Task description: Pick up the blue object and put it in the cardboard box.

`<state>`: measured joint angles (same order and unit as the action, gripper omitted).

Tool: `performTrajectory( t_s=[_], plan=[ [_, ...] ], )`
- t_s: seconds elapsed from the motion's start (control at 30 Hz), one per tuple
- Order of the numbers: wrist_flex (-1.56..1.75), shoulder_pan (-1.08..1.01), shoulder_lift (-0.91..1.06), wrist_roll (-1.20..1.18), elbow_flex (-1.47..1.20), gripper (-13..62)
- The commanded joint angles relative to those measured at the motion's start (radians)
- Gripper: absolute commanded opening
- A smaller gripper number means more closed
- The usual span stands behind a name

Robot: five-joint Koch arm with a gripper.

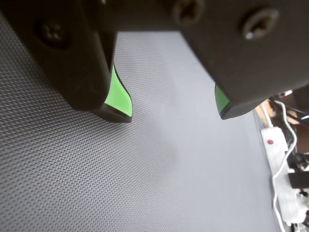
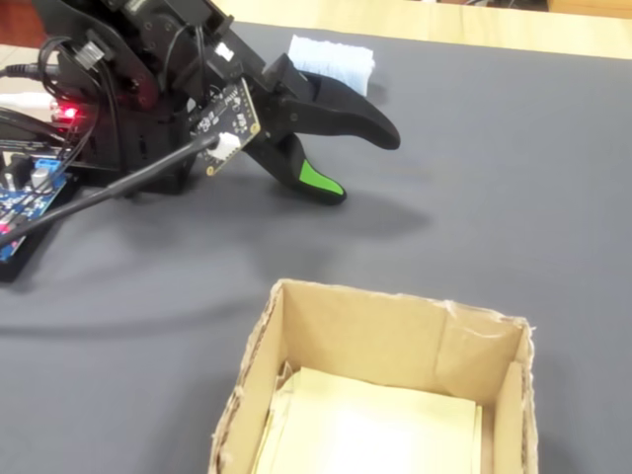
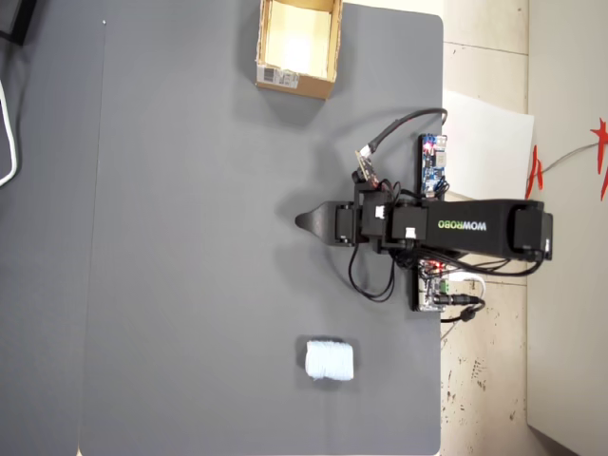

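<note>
Hovering low over the dark mat, the gripper has its green-padded jaws spread apart with nothing between them; only the wrist view shows that gap head-on, while the overhead view reduces the gripper to a single dark point. The blue object lies on the mat well apart from the gripper, its long axis running left-right in the overhead view. The cardboard box sits at the mat's edge; the fixed view looks into its pale inside
</note>
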<state>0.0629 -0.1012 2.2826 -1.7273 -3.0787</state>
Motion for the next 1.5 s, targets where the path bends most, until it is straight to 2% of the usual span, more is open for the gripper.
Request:
performTrajectory(
  t_s=[0.0, 0.23, 0.7, 1.0, 1.47],
  plan=[
    [-0.006, -0.002, 0.087, 0.038, -0.04, 34.6],
    [-0.12, -0.003, 0.087, 0.034, -0.04, 34.5],
    [-0.121, -0.003, 0.087, 0.035, -0.04, 34.5],
    [0.005, 0.0, 0.086, 0.029, -0.04, 34.5],
    [-0.063, -0.04, 0.083, 0.021, -0.04, 34.5]
  ],
)
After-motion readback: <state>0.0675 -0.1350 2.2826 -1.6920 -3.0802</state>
